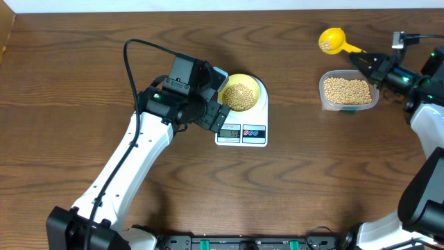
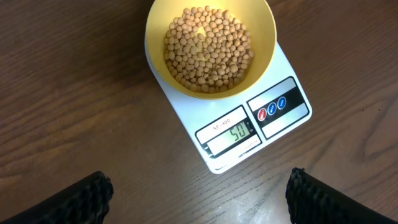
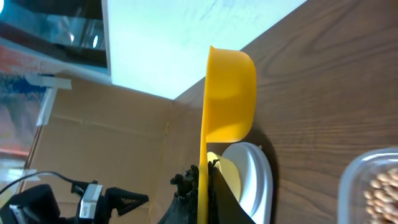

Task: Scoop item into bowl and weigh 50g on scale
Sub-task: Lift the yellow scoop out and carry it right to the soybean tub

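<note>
My left pincer (image 2: 198,186) gapes wide and empty above one scale (image 2: 184,107), its length running away from me, display nearest, carrying one bowl (image 2: 265,42) of beans (image 2: 208,50). My right pincer (image 1: 359,60) clamps one scoop (image 1: 331,40) by one tub (image 1: 322,89).

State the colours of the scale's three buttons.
Red button, two blue buttons; clearest in left wrist view.

The desk (image 1: 83,83) is dark brown wood with a wavy grain, and its far edge runs along the top of the overhead view. The white scale (image 1: 241,132) lies flat on it just right of centre, its display toward 6 o'clock. At 3 o'clock from the scale, well apart, sits a clear plastic tub (image 1: 347,107).
</note>
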### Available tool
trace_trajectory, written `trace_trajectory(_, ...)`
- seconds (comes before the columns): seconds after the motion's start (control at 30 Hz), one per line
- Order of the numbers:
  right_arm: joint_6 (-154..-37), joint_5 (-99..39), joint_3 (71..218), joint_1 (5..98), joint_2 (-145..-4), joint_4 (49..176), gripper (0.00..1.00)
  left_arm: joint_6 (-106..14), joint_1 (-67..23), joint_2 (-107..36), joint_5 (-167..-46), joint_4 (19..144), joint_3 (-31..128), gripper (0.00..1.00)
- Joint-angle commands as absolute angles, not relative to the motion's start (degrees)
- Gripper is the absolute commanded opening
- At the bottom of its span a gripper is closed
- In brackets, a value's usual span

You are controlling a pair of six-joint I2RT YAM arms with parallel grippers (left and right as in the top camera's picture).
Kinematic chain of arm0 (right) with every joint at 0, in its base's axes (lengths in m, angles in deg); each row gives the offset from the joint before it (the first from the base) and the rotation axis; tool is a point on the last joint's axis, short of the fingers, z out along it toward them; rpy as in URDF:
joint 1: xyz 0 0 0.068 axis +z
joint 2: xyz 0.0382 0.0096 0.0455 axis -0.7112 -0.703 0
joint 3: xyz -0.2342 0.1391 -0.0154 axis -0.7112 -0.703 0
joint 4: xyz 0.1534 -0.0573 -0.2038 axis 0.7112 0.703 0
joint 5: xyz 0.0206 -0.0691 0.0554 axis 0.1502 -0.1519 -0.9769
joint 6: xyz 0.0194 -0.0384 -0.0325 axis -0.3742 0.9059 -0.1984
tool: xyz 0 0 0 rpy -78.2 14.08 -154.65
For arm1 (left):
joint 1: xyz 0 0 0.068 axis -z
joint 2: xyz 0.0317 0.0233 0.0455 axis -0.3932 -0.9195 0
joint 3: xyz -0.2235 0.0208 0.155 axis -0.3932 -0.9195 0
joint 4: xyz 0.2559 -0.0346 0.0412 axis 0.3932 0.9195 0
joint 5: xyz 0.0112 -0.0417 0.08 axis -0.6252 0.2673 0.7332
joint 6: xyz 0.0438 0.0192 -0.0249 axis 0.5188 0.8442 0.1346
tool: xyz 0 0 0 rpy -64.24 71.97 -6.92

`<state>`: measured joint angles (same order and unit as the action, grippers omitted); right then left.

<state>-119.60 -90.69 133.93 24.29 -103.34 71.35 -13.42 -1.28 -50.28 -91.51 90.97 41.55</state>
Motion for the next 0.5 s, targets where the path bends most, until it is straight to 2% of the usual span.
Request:
trace_trajectory(0.0,-116.2,-86.3,134.0,23.0,-99.5,75.3,0.01,-12.5,-1.2,-49.5,-90.9,91.3,41.8,0.91)
trace_trajectory(0.47,-98.7,-66.8,134.0,22.8,-86.7,101.3,0.01,-12.5,-1.2,-49.5,-90.9,91.3,41.8,0.91)
